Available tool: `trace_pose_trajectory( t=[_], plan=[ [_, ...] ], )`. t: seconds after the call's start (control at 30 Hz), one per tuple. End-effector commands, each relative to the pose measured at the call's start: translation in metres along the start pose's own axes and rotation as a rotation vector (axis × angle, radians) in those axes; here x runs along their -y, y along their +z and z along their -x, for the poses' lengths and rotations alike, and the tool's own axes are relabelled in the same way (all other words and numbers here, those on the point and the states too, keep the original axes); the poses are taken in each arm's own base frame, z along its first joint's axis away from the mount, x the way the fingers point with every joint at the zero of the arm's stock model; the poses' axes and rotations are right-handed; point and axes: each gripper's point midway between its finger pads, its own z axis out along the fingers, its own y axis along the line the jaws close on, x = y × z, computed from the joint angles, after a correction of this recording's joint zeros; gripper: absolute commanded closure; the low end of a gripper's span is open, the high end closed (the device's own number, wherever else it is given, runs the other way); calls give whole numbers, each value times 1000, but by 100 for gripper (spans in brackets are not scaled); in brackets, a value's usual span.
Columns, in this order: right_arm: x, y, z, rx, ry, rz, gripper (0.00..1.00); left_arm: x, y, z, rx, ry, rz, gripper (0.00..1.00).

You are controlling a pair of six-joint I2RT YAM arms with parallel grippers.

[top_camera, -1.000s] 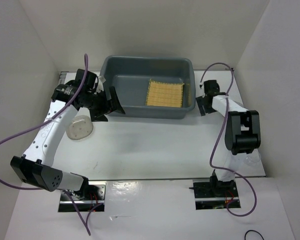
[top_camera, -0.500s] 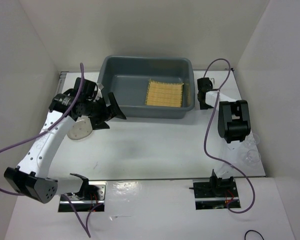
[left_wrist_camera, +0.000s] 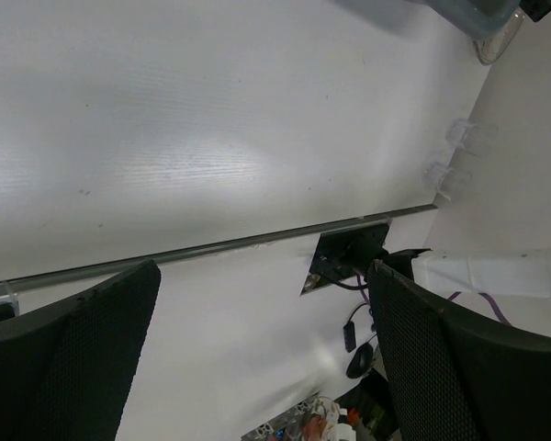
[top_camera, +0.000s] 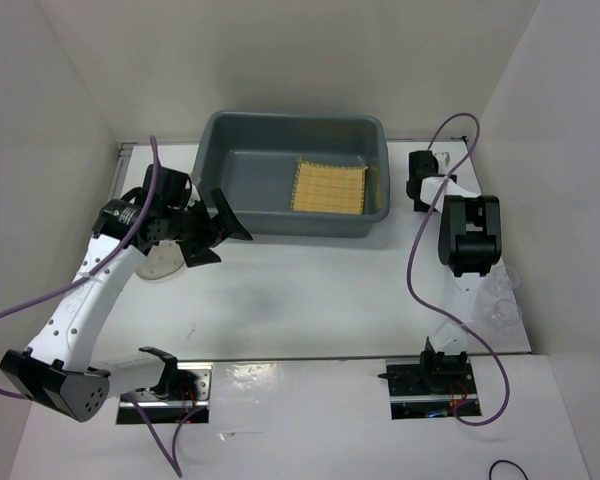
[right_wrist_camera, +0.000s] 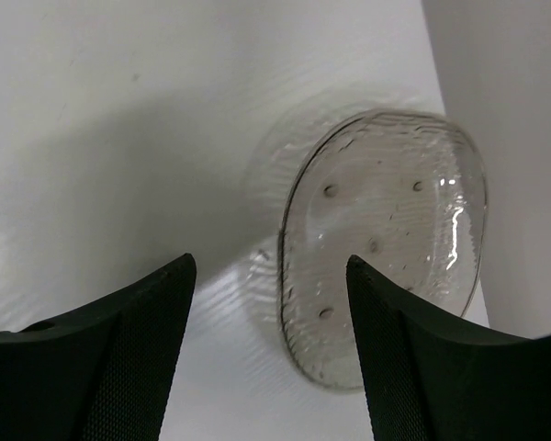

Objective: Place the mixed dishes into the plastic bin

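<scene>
The tan mat (top_camera: 329, 187) lies in the grey bin (top_camera: 255, 185). Left of the bin, the left pincer (top_camera: 216, 233) is wide open by a clear plate (top_camera: 160, 262). Right of the bin, the right pincer (top_camera: 418, 192) is open by a second plate (right_wrist_camera: 386, 243).

The left gripper (top_camera: 233, 248) has drawn back from the bin's (top_camera: 212, 140) left corner toward 6 o'clock. Its wrist now hangs over the clear plate (top_camera: 158, 266) on the table and covers the plate's upper edge. That arm's elbow has swung down toward 7 o'clock.

The right gripper (right_wrist_camera: 268, 274) has shifted toward 1 o'clock, away from the bin's right wall. The right arm's forearm has folded back toward 12 o'clock, and this uncovers what look like small clear cups (top_camera: 498, 300) at the table's right edge.
</scene>
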Motion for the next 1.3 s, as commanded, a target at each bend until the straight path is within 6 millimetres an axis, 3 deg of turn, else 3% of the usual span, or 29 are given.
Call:
trace_pose_trajectory(
  t=[0.0,0.2,0.47,0.83,0.93,1.03,1.13,1.27],
  plan=[
    [8,19,6,0,66,-63,27,8,-3,1,14,-1,-30,0],
    [0,31,2,-52,23,-75,28,9,-1,1,20,-20,-38,0],
    [-9,37,-26,-120,-63,-40,64,0,-5,-10,38,-42,-61,0],
    [-4,23,-22,-149,-92,-6,78,-3,-4,-17,46,-39,-99,0],
    [-2,22,-26,-166,-115,-6,85,-4,-4,-17,58,-32,-113,0],
    [0,19,-24,-166,-115,-6,98,-4,-2,-19,51,-31,-119,0],
    [6,10,-24,-164,-114,-6,100,-2,-2,-17,58,-17,-126,0],
    [22,-18,-4,-100,-121,4,100,2,-3,-15,66,2,-148,0]
  ],
)
